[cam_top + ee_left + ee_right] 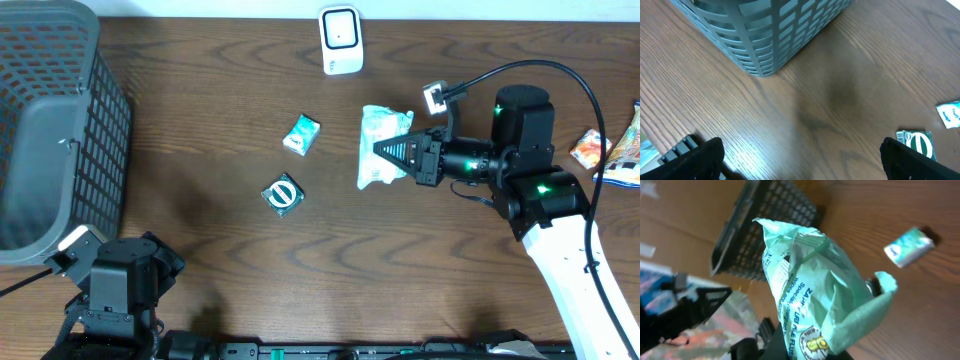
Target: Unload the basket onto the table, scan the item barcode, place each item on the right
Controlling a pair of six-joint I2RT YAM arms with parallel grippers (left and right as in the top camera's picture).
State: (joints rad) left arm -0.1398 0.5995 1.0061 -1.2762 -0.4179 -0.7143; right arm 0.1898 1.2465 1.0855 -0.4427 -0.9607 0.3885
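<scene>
My right gripper (388,151) is shut on a crumpled mint-green packet (384,140) and holds it above the table, right of centre. In the right wrist view the packet (810,295) fills the middle, its lower end pinched between the dark fingers (790,347). Printed text shows on it, but no barcode. A white scanner (340,40) stands upright at the back edge, apart from the packet. My left gripper (802,167) hangs open over bare wood near the front left with nothing between its fingers. The left arm (118,285) sits at the front left corner.
A grey mesh basket (45,130) stands at the left edge. A small teal packet (301,133) and a square green item (283,194) lie left of the held packet. Colourful snack packets (610,150) lie at the right edge.
</scene>
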